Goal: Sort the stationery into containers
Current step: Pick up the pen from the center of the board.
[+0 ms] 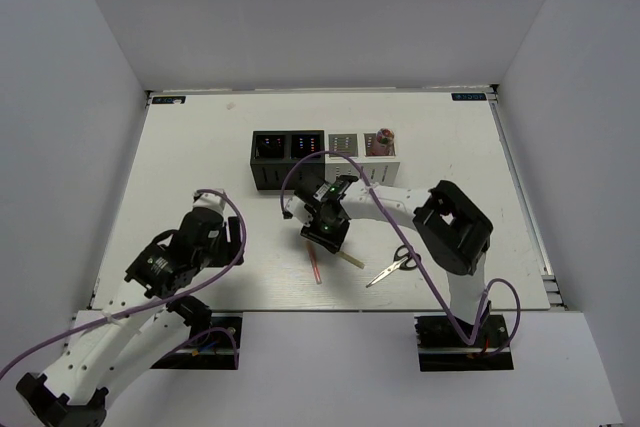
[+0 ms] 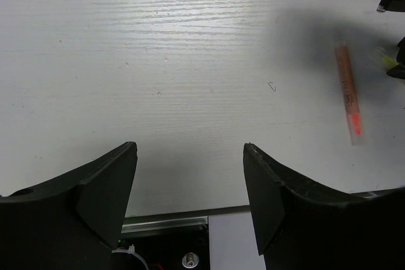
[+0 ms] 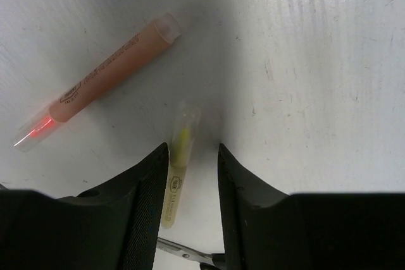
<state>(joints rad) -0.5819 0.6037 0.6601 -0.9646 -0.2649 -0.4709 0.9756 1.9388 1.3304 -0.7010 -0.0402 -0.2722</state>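
**Bench** (image 1: pixel 200 147): white, walled on three sides.

**Boxes:** four in a row at the far middle. The black boxes (image 1: pixel 272 152) are on the left and the light boxes (image 1: pixel 343 145) on the right. The rightmost box holds something pink; I cannot tell what.

**Pale yellow stick** (image 3: pixel 177 169): lies flat on the bench, near of the boxes, between the right arm's fingers.

**Pink tube** (image 3: pixel 101 74): clear-ended, lies flat just left of the stick, apart from it and angled to it.

**Scissors** (image 1: pixel 393 267): black-handled, lie flat to the right of the stick.

**Right end effector** (image 3: pixel 191 156): lowered at the middle of the bench, partly open. Its jaws straddle the far end of the stick, with a gap on the right side. Nothing is lifted.

**Left end effector** (image 2: pixel 190 150): over bare bench at the left, fingers spread wide, holding nothing. The pink tube is well off to its right.
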